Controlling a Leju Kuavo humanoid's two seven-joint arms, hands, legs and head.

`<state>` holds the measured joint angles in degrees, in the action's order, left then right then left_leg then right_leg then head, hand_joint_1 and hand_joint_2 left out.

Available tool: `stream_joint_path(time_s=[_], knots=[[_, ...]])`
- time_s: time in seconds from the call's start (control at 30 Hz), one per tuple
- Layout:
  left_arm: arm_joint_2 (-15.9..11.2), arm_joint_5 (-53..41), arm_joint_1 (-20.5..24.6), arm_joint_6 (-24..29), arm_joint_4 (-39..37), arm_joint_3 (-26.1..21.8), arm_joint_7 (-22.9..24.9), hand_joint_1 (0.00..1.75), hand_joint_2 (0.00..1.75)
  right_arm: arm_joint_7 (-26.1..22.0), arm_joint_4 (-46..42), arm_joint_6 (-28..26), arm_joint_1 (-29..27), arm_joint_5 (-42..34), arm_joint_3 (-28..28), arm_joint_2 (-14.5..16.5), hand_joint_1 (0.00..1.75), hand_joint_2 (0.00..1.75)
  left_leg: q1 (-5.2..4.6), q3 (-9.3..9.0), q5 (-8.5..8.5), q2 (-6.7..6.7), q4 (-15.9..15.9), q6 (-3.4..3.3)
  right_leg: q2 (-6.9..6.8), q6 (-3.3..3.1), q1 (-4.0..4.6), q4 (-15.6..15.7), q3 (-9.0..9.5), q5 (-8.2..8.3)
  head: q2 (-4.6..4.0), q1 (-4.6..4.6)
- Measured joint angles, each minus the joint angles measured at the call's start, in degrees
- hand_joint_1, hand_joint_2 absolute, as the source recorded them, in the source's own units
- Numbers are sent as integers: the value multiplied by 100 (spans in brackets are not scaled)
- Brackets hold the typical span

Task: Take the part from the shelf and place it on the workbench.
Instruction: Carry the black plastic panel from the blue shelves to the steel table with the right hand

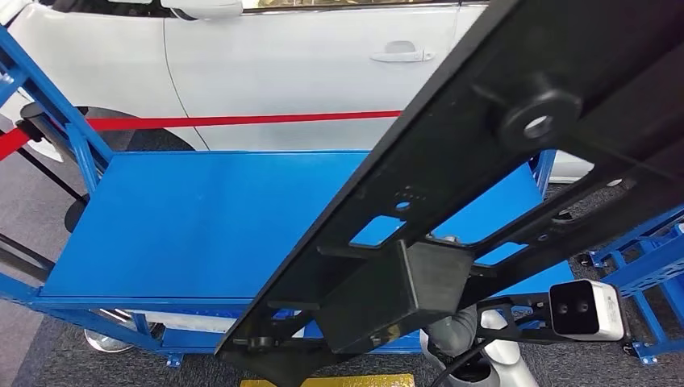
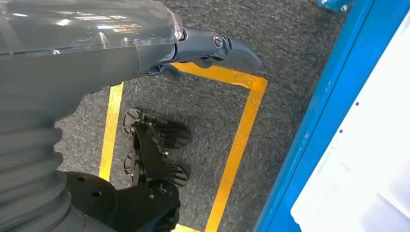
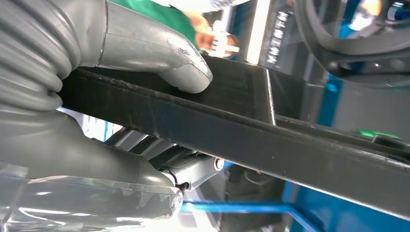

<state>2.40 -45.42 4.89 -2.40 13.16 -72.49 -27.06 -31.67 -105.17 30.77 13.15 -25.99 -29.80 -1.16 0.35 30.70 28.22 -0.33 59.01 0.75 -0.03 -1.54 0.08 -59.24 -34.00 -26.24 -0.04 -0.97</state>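
Standing by the cart: a blue workbench [image 1: 202, 218] fills the middle of the head view, its flat top bare and glossy.
Far left: a blue frame post [image 1: 77, 133] rises at the bench's corner, with a red barrier strap [image 1: 242, 120] stretched behind it.
Behind: a white car [image 1: 306, 64] is parked past the strap, door handle showing.
Left hand [image 2: 212, 48]: hanging low over grey carpet [image 2: 290, 43] with yellow floor tape [image 2: 239, 140]; its dark fingers point out straight and loose, nothing in them.
Beside it: the bench's blue edge [image 2: 314, 121] and a white panel [image 2: 367, 159] below it.
Centre to right: the part [image 1: 452, 161], a long black metal frame with slots and a round boss, runs tilted from low centre to the upper right, raised above the bench top and not resting on it.
Right hand [image 3: 145, 53]: grasping the part, grey thumb [image 3: 188, 72] pressed on one face of the black bar [image 3: 270, 140], darker fingers underneath.
Far right: another blue rack [image 1: 653, 258] stands on the floor.
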Motion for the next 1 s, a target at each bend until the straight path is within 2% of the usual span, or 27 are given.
stream_joint_path(time_s=[0.07, 0.13, 0.17, 0.2, 0.27, 0.3, 0.33, 0.37, 0.4, 0.43, 0.47, 0.5, 0.53, 0.57, 0.63, 0.67, 0.7, 0.77, 0.8, 0.83, 0.87, 0.9, 0.93, 0.97, 1.0], knots=[[-7, -29, 8, 22, 0, 13, 26, 0, 175, 43, -23, -87, -51, 171, -71, -53, 164, 175, -26, -23, -37, -7, -92, -42, -2, 62, 4, -2, -21, 41, 0, 1], [-7, -59, 6, 27, 0, 27, 35, 0, 175, 29, -25, -229, -127, 379, -124, -105, 164, 175, 0, 19, -118, 6, -134, -100, 4, 128, 3, -22, -54, 18, 0, 3], [-7, -76, 9, 21, 0, 33, 36, 0, 175, -10, -23, -312, -165, 502, -144, -138, 164, 175, 15, 53, -171, 16, -161, -140, 8, 158, -1, -123, -104, -102, 0, 11], [-8, -89, 13, 10, 0, 40, 37, 0, 175, -66, -21, -402, -199, 633, -165, -174, 164, 175, 30, 98, -223, 26, -181, -169, 11, 183, -11, -330, -188, -306, 0, 19], [-19, -100, 19, -16, 0, 57, 51, 0, 175, -217, -9, -603, -267, 894, -224, -235, 164, 175, 25, 207, -304, 35, -177, -200, 10, 224, -44, -1033, -416, -819, 0, 33], [-29, -97, 19, -26, 0, 64, 74, 0, 175, -297, 0, -716, -298, 1028, -257, -254, 164, 175, 24, 264, -340, 38, -167, -196, 9, 241, -56, -1364, -499, -973, 0, 33], [-39, -85, 18, -31, 0, 69, 108, 0, 175, -383, 9, -858, -324, 1189, -286, -268, 164, 175, 23, 322, -374, 41, -152, -188, 8, 256, -68, -1552, -508, -1004, 0, 33], [-49, -65, 17, -34, 0, 70, 151, 0, 175, -468, 15, -1022, -339, 1369, -309, -279, 164, 175, 25, 379, -404, 43, -131, -175, 7, 266, -82, -1530, -418, -915, 0, 33], [-58, -41, 15, -33, 0, 70, 210, 0, 175, -561, 18, -1229, -346, 1588, -326, -286, 164, 175, 27, 434, -431, 43, -105, -158, 7, 273, -100, -1296, -222, -754, 0, 33], [-69, -21, 12, -26, 0, 68, 277, 0, 175, -646, 18, -1456, -346, 1812, -338, -291, 164, 175, 29, 482, -454, 40, -74, -135, 7, 276, -118, -918, 49, -607, 0, 33], [-81, -5, 8, -11, 0, 66, 352, 0, 175, -713, 18, -1673, -342, 2007, -353, -293, 164, 175, 24, 527, -475, 35, -40, -108, 12, 270, -118, -507, 313, -532, 0, 33], [-96, 2, 2, 8, 1, 64, 428, 0, 175, -763, 16, -1855, -339, 2163, -367, -294, 164, 175, 19, 557, -504, 30, -19, -75, 21, 250, -112, -201, 498, -497, 0, 29], [-113, 6, -8, 33, 1, 60, 498, 0, 175, -789, 13, -1983, -334, 2267, -378, -297, 164, 175, 12, 578, -538, 25, -7, -40, 30, 226, -99, -18, 592, -505, 0, 30], [-127, 10, -21, 71, 2, 52, 570, 0, 175, -801, 10, -2056, -332, 2319, -388, -300, 164, 175, 9, 595, -581, 20, -11, -2, 38, 189, -77, 40, 596, -505, 0, 27], [-152, 30, -55, 176, 2, 23, 723, 0, 175, -803, 2, -2113, -326, 2354, -401, -311, 164, 175, 27, 637, -611, 12, -10, 72, 28, 90, -74, 54, 508, -416, 0, 31], [-156, 48, -73, 240, 2, 4, 805, 0, 175, -802, -10, -2124, -324, 2365, -410, -316, 164, 175, 37, 687, -495, 12, 62, 100, 18, 31, -74, 60, 448, -355, 0, 26], [-159, 71, -90, 299, 2, -16, 876, 0, 175, -798, -32, -2127, -320, 2383, -421, -322, 164, 175, 47, 762, -266, 13, 246, 119, 6, -20, -77, 72, 376, -287, 0, 23], [-158, 125, -105, 408, 2, -57, 982, 0, 175, -786, -80, -2106, -307, 2429, -437, -333, 164, 175, 55, 936, 347, 17, 907, 137, -7, -78, -52, 66, 218, -159, 0, 15], [-158, 144, -105, 454, 2, -78, 1016, 0, 175, -777, -95, -2082, -297, 2444, -441, -343, 164, 175, 57, 992, 548, 17, 1273, 139, -15, -91, -30, 61, 133, -97, 0, 14], [-157, 162, -102, 492, 2, -99, 1037, 0, 175, -770, -100, -2058, -283, 2452, -443, -354, 164, 175, 55, 990, 605, 17, 1531, 133, -22, -100, -7, 54, 49, -38, 0, 14], [-155, 178, -101, 516, 2, -119, 1049, 0, 175, -763, -102, -2038, -266, 2455, -446, -368, 164, 175, 48, 905, 524, 17, 1621, 115, -26, -107, 15, 45, -36, 20, -1, 14], [-152, 198, -101, 533, 2, -139, 1052, 0, 175, -760, -103, -2019, -246, 2453, -450, -382, 164, 175, 36, 727, 354, 17, 1517, 85, -28, -110, 34, 35, -113, 74, -1, 14], [-150, 217, -101, 541, 2, -156, 1051, 0, 175, -759, -107, -2005, -224, 2450, -454, -395, 164, 175, 13, 460, 184, 16, 1232, 40, -26, -112, 50, 25, -181, 124, -1, 14], [-149, 234, -97, 545, 4, -169, 1047, 0, 175, -756, -115, -1992, -200, 2443, -459, -407, 164, 175, -19, 157, 103, 15, 850, -16, -26, -109, 60, 16, -230, 169, -1, 14], [-149, 244, -86, 549, 10, -182, 1039, 0, 175, -751, -128, -1977, -172, 2434, -464, -418, 164, 175, -48, -154, 117, 14, 407, -69, -28, -98, 70, 9, -266, 213, 0, 15]])
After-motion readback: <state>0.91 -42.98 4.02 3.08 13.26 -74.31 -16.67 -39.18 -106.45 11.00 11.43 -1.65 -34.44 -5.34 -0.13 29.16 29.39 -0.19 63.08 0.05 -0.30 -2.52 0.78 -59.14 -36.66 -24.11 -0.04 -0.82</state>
